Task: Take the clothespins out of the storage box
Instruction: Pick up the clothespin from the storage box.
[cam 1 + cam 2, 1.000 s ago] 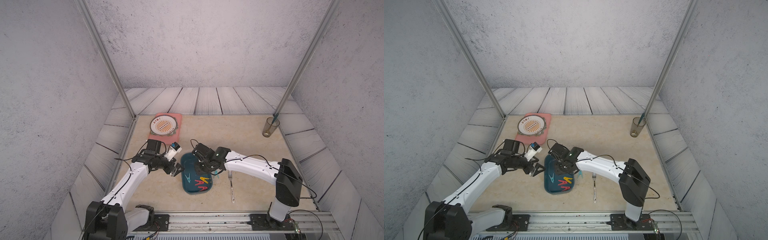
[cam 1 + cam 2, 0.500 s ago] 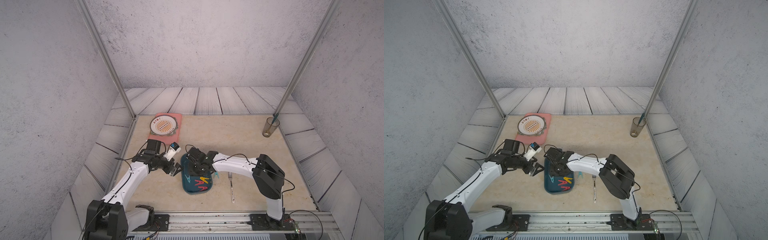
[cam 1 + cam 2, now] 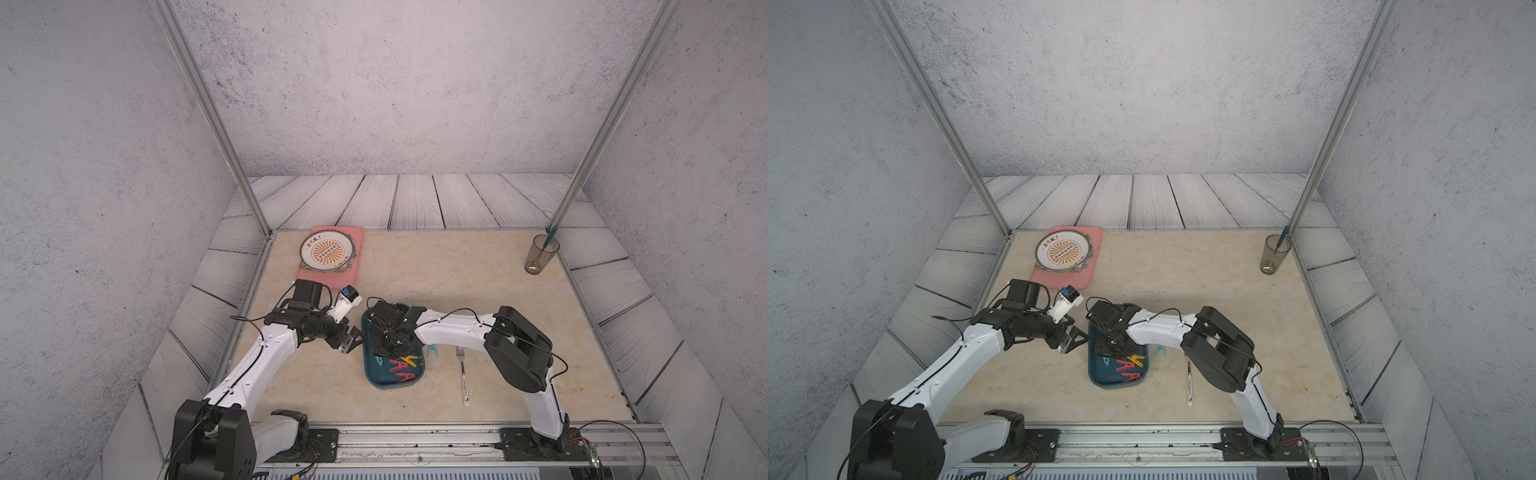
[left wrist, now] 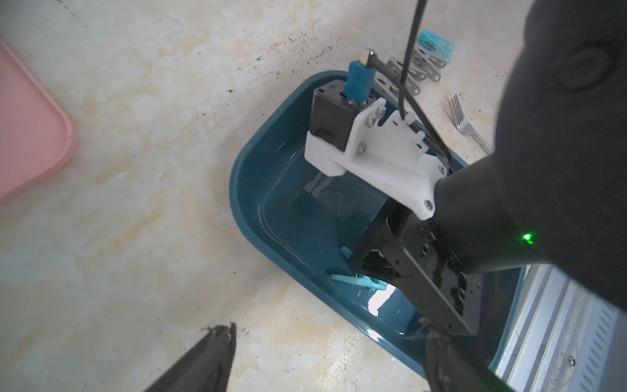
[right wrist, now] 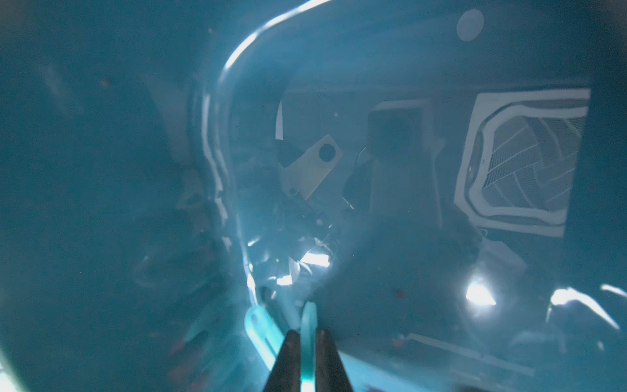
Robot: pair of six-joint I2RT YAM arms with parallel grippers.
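- One light blue clothespin (image 5: 308, 320) is pinched by one leg between the closed fingers of the right gripper (image 5: 307, 334), low inside the storage box (image 3: 374, 376).
- Its other leg splays sideways, close to the box's left wall, so the lift probably has to go straight up to clear that wall.
- Two red clothespins (image 3: 400, 365) and a yellow clothespin (image 3: 410, 360) lie at the box's near end.
- Just outside the box's left wall, the left gripper (image 3: 351, 341) hangs spread and empty.

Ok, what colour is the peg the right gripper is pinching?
Light blue. The clothespin shows best in the right wrist view.
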